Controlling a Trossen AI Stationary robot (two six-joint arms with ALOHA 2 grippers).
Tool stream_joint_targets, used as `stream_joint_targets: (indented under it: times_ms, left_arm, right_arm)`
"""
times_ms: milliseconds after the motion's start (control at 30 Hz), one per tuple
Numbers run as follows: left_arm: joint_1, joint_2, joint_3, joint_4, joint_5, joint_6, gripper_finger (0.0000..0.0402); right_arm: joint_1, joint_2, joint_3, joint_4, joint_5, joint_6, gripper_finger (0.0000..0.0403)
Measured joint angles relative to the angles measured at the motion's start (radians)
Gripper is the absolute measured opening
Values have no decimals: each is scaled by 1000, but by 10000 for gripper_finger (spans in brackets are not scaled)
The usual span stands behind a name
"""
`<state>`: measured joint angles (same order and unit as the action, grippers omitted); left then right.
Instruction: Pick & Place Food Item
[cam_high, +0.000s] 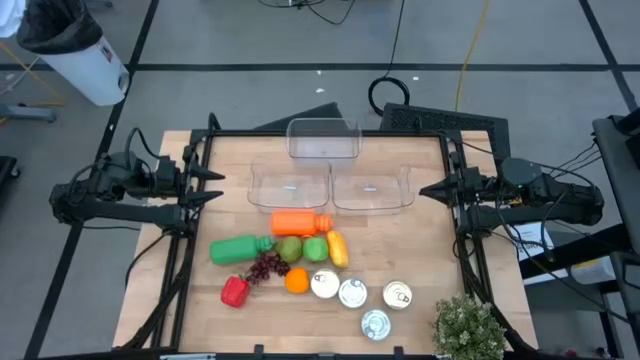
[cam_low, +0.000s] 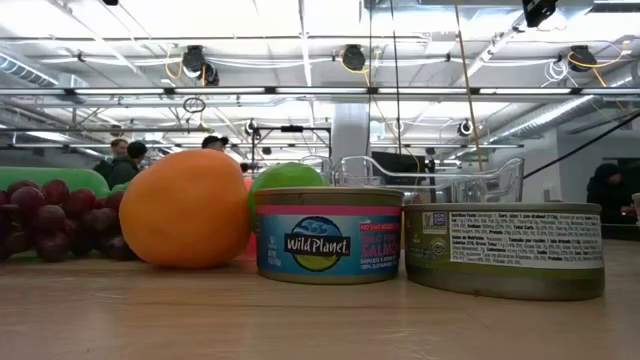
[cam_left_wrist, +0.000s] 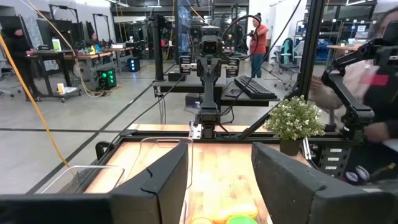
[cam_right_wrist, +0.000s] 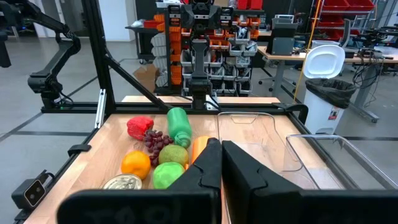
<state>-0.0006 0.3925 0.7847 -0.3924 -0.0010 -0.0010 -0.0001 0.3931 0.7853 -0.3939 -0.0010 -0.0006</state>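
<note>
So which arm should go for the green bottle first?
Probably the left. The green bottle lies on the left half of the table, nearer the left gripper, whose fingers are open. The right gripper is shut, parked at the far edge, with the other food in between.

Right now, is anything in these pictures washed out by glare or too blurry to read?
Low view: ceiling lights blow out, yet the salmon can label reads sharply. Left wrist view: the person at the right edge is blurred. High view: evenly lit.
</note>
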Motion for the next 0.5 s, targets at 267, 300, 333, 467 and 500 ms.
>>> stream_joint_targets:
  times_ms: [267,300,333,467,500]
  left_arm:
    - [0,0,0,0,0,0,169]
    - [0,0,0,0,0,0,167]
    - [0,0,0,0,0,0,164]
    - [0,0,0,0,0,0,158]
    - [0,0,0,0,0,0,157]
  right_arm:
    - [0,0,0,0,0,0,0]
    - [0,0,0,0,0,0,0]
    - [0,0,0,0,0,0,0]
    - [0,0,0,0,0,0,0]
    - [0,0,0,0,0,0,0]
